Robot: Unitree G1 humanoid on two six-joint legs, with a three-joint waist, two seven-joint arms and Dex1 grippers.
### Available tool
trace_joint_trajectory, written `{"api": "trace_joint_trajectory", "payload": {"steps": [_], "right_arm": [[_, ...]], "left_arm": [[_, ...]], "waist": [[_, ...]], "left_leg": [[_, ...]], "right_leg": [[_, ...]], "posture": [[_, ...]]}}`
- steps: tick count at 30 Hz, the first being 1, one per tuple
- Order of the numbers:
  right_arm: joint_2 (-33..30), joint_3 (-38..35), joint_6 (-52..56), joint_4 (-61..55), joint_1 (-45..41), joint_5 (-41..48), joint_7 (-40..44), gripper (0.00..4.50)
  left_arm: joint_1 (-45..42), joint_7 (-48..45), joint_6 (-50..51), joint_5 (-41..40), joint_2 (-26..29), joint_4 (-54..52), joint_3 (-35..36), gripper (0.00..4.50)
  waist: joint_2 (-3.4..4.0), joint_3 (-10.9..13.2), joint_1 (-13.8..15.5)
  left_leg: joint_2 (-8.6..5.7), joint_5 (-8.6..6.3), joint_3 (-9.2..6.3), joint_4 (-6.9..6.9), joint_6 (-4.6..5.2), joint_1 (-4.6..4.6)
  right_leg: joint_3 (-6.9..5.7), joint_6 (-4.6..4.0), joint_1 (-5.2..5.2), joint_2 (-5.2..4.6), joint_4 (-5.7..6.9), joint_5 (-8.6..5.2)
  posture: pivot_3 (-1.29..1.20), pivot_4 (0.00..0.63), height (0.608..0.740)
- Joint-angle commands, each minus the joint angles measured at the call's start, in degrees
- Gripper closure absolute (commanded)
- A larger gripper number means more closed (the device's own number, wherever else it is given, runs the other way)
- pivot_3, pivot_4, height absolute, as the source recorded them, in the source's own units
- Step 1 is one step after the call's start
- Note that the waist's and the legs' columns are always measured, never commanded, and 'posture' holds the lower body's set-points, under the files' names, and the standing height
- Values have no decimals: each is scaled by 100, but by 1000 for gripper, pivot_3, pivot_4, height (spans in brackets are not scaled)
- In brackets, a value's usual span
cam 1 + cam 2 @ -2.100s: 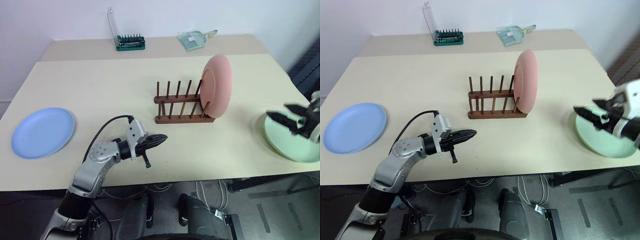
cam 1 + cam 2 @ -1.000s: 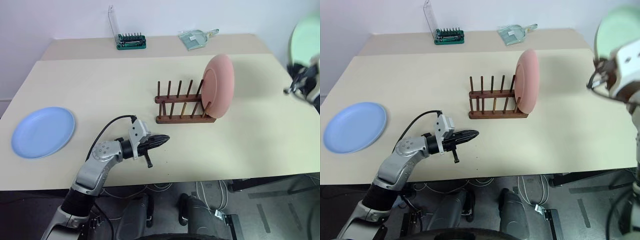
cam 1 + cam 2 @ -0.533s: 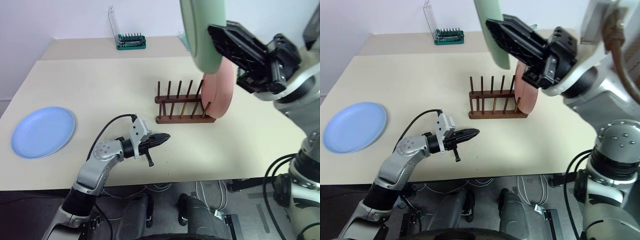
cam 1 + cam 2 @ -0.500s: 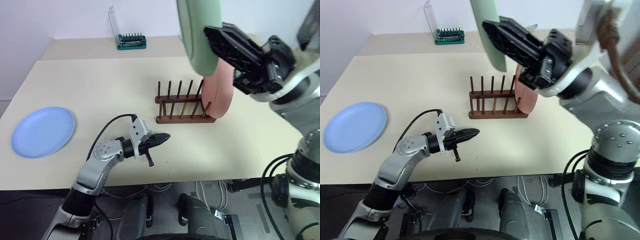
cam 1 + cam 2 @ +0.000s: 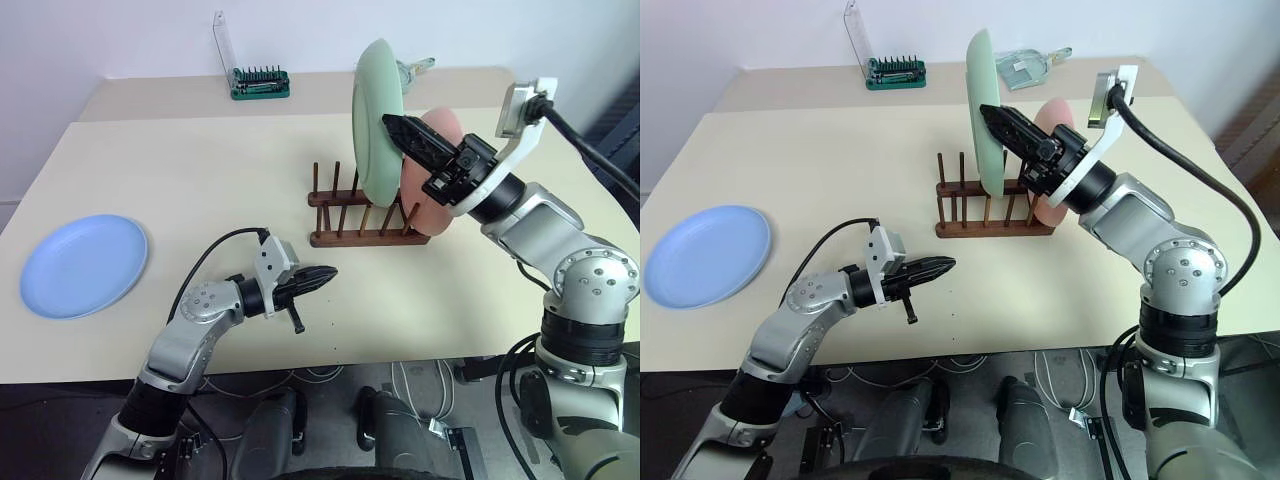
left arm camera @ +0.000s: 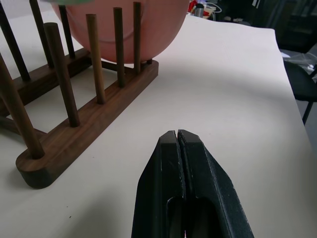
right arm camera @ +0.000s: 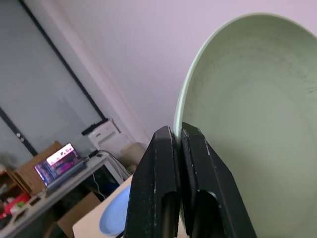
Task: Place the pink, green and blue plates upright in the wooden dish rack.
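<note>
The pale green plate (image 5: 378, 120) is held upright on edge just above the wooden dish rack (image 5: 365, 237), with my right gripper (image 5: 392, 124) shut on its rim (image 7: 177, 130). The pink plate (image 5: 415, 205) stands upright in the rack's right end, just to the right of the green one. At the table's far left the blue plate (image 5: 83, 265) lies flat. My left gripper (image 5: 328, 274) hovers low over the table in front of the rack, shut and empty (image 6: 177, 134). In the left wrist view the rack's pegs (image 6: 94, 124) and the pink plate (image 6: 124, 20) are close ahead.
A green screwdriver-bit holder (image 5: 261, 83) with a clear lid stands at the back of the table. A clear, pale green item (image 5: 1025, 68) lies at the back right. The table's front edge runs just below my left arm.
My right arm has swung the green plate in from the far right, turned it on edge and lowered it to just above the rack. The left arm has stayed put.
</note>
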Motion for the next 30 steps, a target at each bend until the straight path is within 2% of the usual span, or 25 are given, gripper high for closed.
{"api": "trace_joint_trajectory", "payload": {"steps": [1, 13, 15, 17, 23, 30], "right_arm": [[62, -115, -18, -31, -190, 45, -46, 4459], [336, -145, 127, 665, -222, -212, -372, 4459], [354, -170, 145, 696, -230, -206, -392, 3863], [366, -187, 162, 692, -232, -210, -399, 3070], [377, -222, 197, 634, -251, -277, -415, 55], [185, -308, 205, 377, -426, -321, -466, 55]], "left_arm": [[48, -4, -81, -79, 57, -210, 127, 4500], [133, -21, -185, -55, 79, -181, 134, 4500], [134, -19, -192, -52, 78, -177, 127, 4500], [130, -16, -196, -48, 74, -168, 121, 4500], [120, -14, -197, -42, 64, -157, 105, 4500], [125, -32, -197, -48, 66, -144, 100, 4500]], "waist": [[0, 0, 1], [2, -1, -4], [2, -1, -5], [2, -1, -6], [2, -1, -1], [2, -1, -4]], "left_leg": [[0, 0, 0, 0, 0, 0], [0, 0, 5, -2, 0, -1], [1, 0, 5, -2, 0, -1], [1, 0, 6, -2, 0, -1], [1, 0, 7, -2, 0, -2], [1, 0, 8, -2, 0, -3]], "right_leg": [[0, 0, -1, 0, 0, 0], [4, 0, -5, -1, 0, 0], [4, 0, -5, 0, 1, 0], [4, 0, -5, 0, 1, 0], [4, 0, -6, 0, 0, 0], [5, 0, -8, 0, 1, 0]], "posture": [[0, 150, 740], [0, 150, 740], [0, 150, 740], [0, 150, 740], [0, 150, 740], [0, 150, 740]]}}
